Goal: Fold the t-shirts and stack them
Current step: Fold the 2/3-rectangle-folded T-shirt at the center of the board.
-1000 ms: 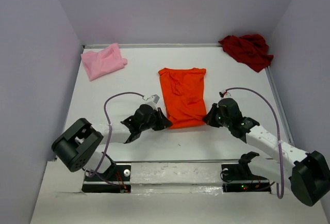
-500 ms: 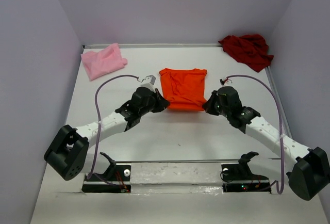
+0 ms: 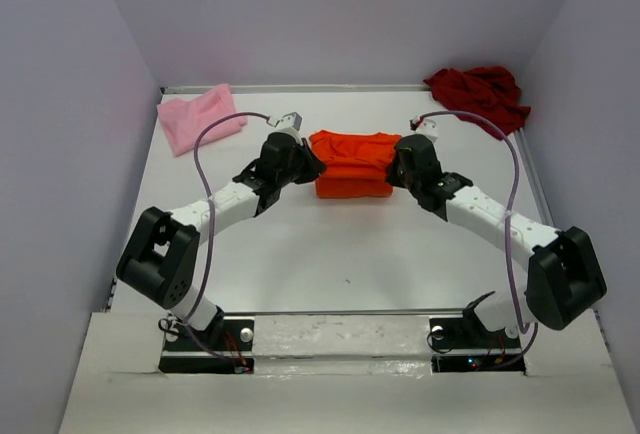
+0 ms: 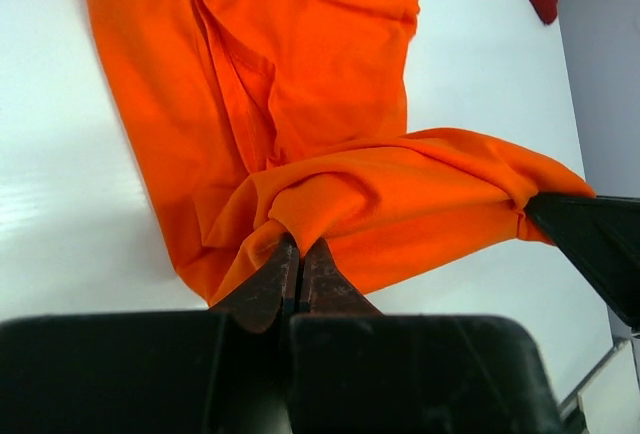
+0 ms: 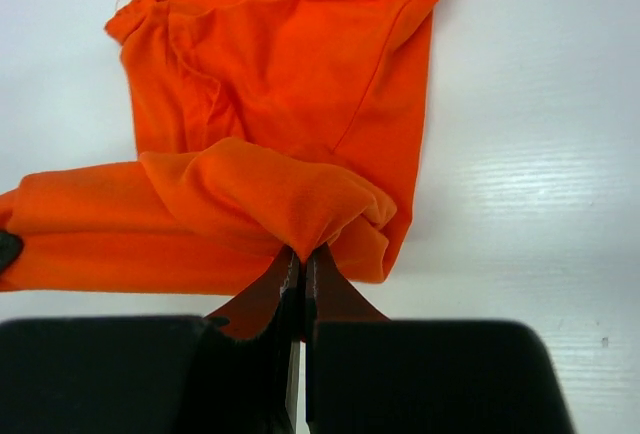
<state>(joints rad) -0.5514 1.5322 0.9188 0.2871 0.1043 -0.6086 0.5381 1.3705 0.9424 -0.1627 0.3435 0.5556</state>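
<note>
Top external view: a white table [image 3: 300, 244] stands inside an enclosure of pale lilac walls [image 3: 60, 104] on the left, far and right sides. A thin metal rail [image 3: 330, 87] runs along the table's far edge.

Far left corner: the pink t-shirt [image 3: 198, 119] lies crumpled on the table, well apart from both arms.

Left of centre: the left arm reaches from the near left toward the far middle, with a purple cable [image 3: 205, 144] looping over it. The left gripper [image 3: 305, 166] is at the left edge of the orange t-shirt [image 3: 352, 162]. In the left wrist view its jaws are pressed together, with a bunch of orange cloth pinched between the tips.

Centre: the orange t-shirt lies in the far middle of the table. Its near part is doubled back over the far part and is drawn out as a wrinkled band between the two grippers. The lower layer lies spread on the table.

Right of centre: the right gripper [image 3: 397, 169] is at the shirt's right edge. In the right wrist view its jaws are clamped on a fold of the orange cloth, the fingers almost meeting.

Far right corner: the dark red t-shirt [image 3: 480, 97] lies in a heap near the right wall, well apart from the orange one.
</note>
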